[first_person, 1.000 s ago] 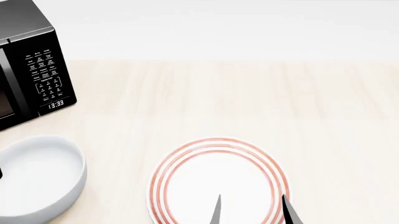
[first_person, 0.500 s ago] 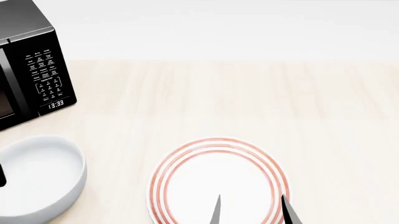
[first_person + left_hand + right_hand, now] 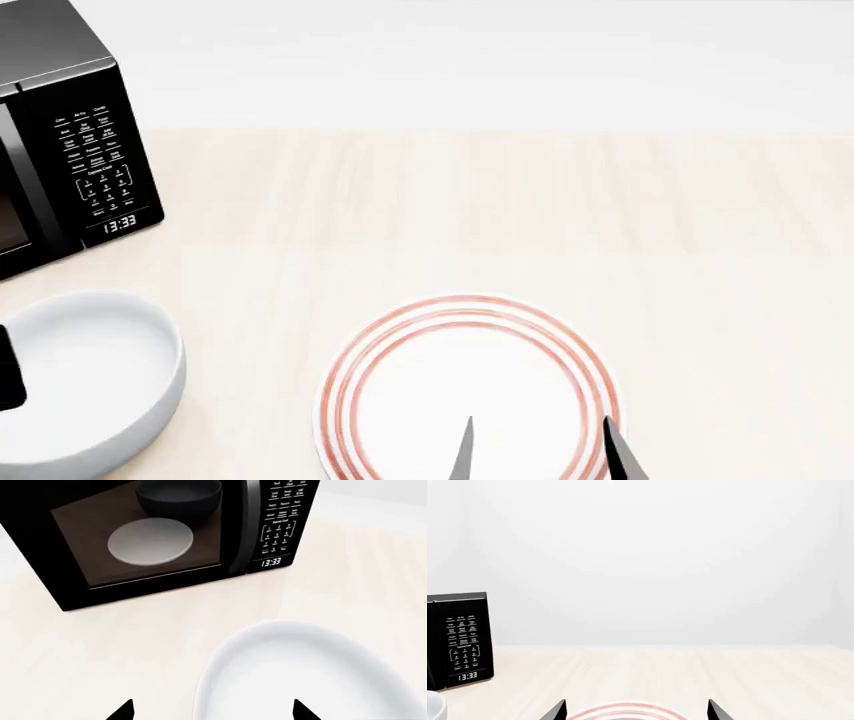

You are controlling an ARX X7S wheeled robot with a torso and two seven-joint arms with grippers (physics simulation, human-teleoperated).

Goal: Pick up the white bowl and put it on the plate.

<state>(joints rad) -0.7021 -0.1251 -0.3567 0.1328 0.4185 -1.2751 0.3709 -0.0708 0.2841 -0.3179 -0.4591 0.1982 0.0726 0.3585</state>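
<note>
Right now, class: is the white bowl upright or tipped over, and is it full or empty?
Upright and empty. The white bowl rests on the table with its opening facing up, and its plain white inside shows nothing in it.

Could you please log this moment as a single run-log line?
phase: approach | left gripper: open, straddling white bowl rim | right gripper: open, over plate | bowl: on table, left of plate | microwave: shut

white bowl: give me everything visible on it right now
The deep round glossy white bowl has thick walls, a smooth rounded rim, no markings, and looks ceramic. It is empty and sits upright on the pale wood-grain table, in front of the black microwave and apart from the red-ringed white plate to its right. The left tool is open, one tip on either side of the bowl's near rim; contact cannot be told.
</note>
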